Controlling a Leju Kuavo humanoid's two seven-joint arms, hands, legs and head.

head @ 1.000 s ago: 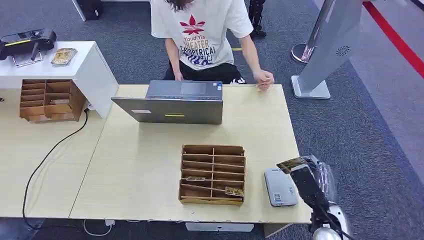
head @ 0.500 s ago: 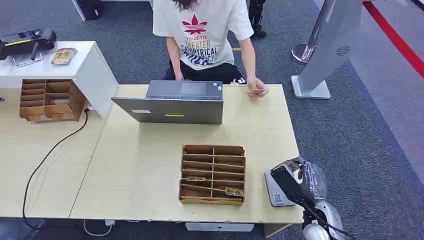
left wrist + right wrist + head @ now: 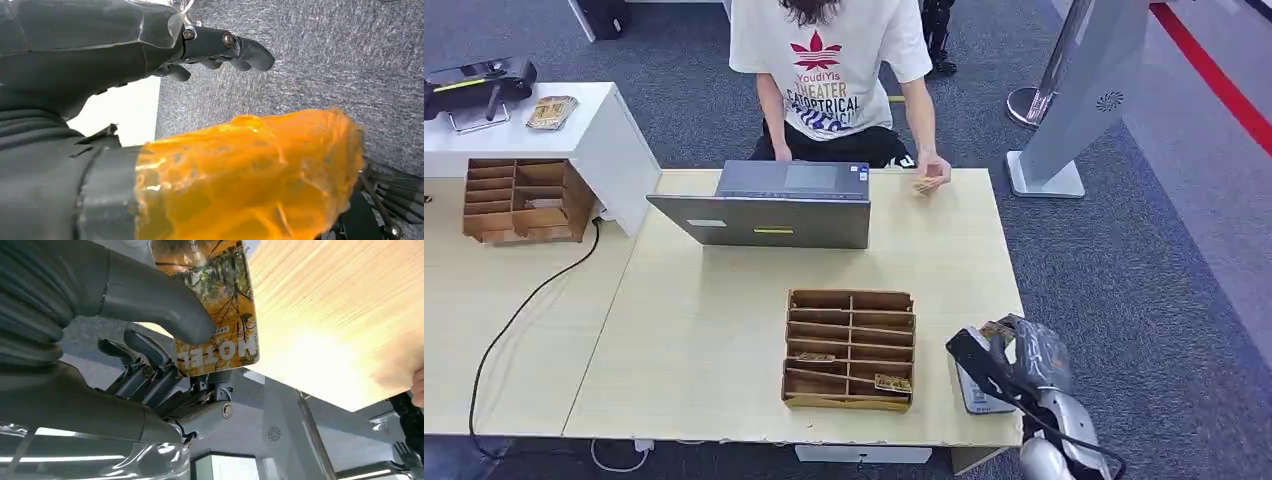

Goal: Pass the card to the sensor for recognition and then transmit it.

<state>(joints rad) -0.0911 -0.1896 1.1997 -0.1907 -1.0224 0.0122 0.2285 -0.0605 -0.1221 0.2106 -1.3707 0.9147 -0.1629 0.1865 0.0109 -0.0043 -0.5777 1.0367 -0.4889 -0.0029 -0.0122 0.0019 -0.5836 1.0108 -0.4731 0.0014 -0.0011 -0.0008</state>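
From my seat I see grey carpet (image 3: 1124, 270) across the floor, a red stripe (image 3: 1214, 75) crossing its far right corner; a pale wood table (image 3: 704, 330) fills the middle, a second like it (image 3: 484, 330) butts against its left side; a white cabinet (image 3: 609, 140) stands at the far left; a grey slanted stand (image 3: 1089, 90) rises on the right; light falls evenly.

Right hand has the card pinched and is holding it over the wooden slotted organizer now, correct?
Not quite. The right hand does pinch the card, as the right wrist view shows, but the head view puts it over the white sensor at the table's near right corner, beside the wooden slotted organizer, not over it.
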